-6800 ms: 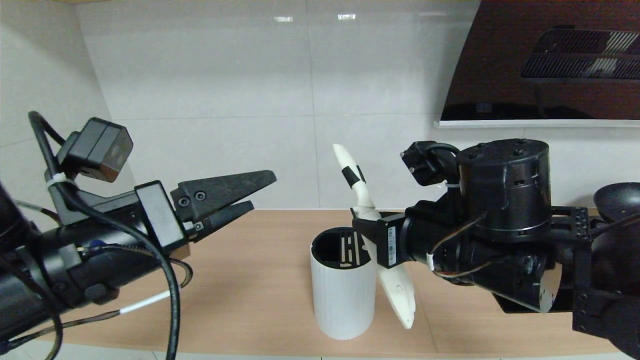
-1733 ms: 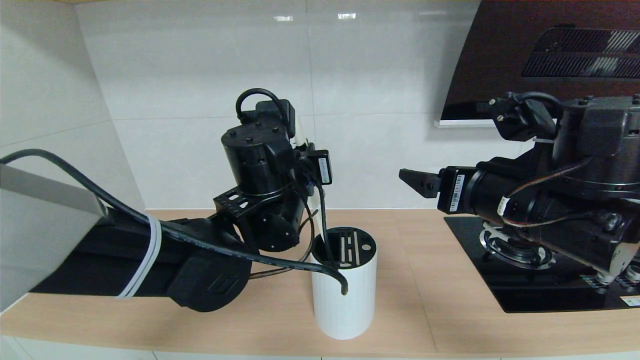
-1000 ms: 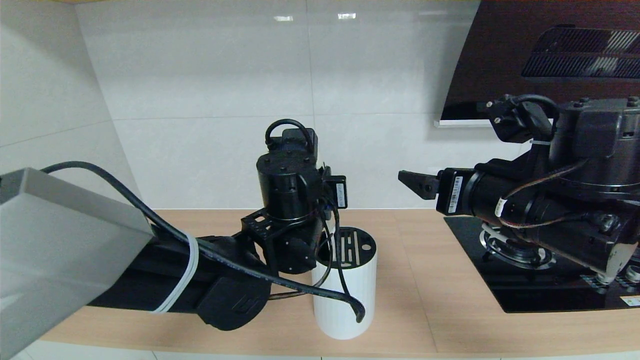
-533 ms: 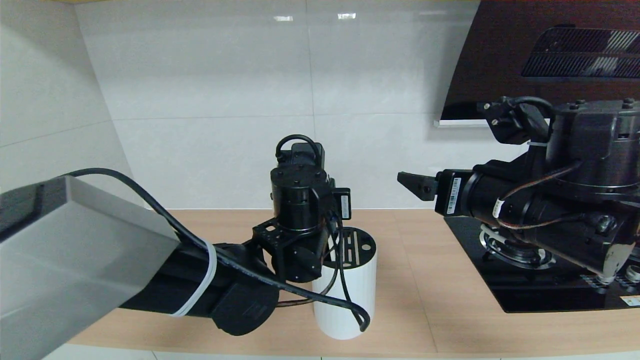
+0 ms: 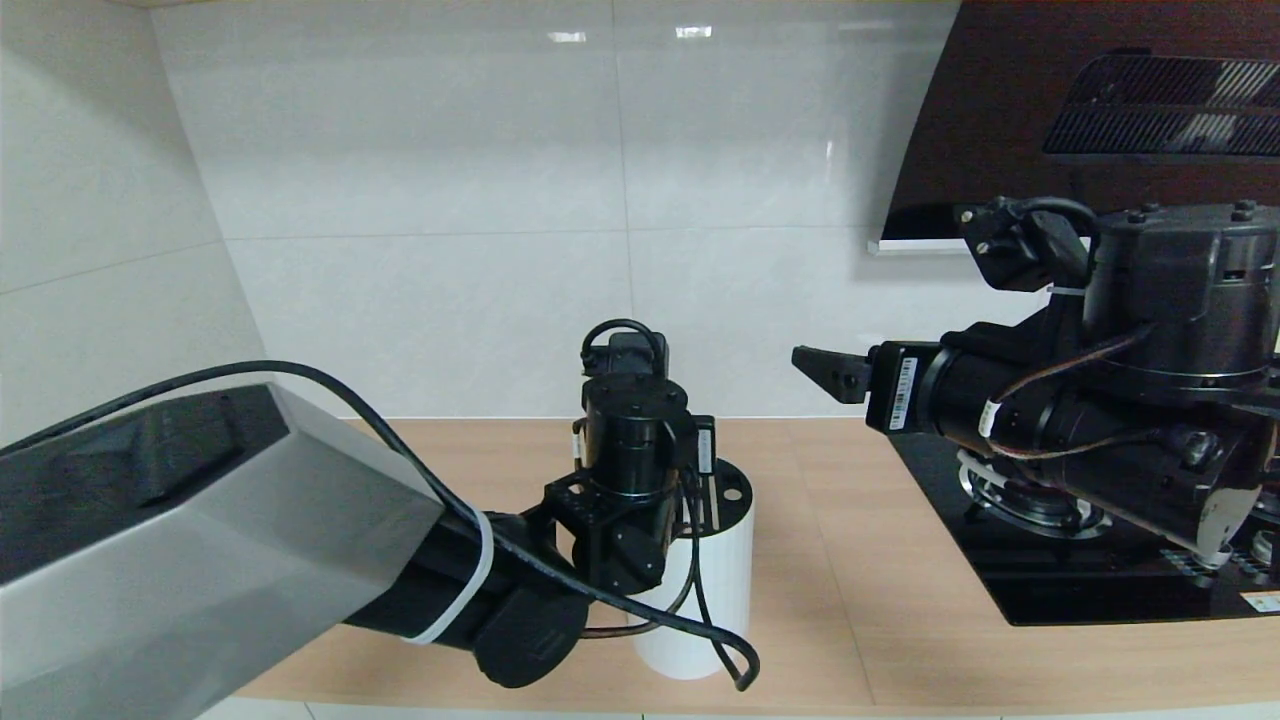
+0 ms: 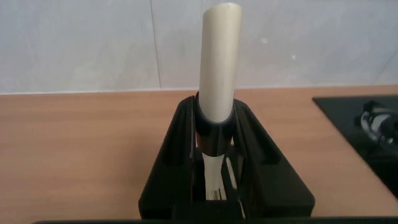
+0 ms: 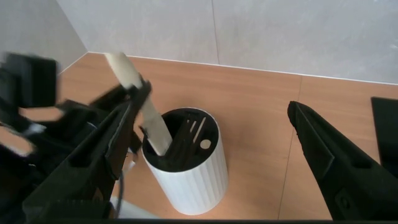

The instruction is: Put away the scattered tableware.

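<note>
Kitchen: wooden counter [image 5: 830, 560], white tiled wall [image 5: 450, 200], black gas hob [image 5: 950, 560], range hood [image 5: 1000, 120] above.

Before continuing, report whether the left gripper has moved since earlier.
Yes. The left gripper, holding the knife, has swung right and down over the white holder.

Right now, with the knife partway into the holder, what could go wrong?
1. The knife in the left gripper enters the white holder tilted. Pushed down like that, it may jam on the slotted insert or tip the holder.
2. The left arm's cable loop hangs across the holder's front. When the arm pulls back, it could snag and drag the holder, which stands near the front edge of the counter.
</note>
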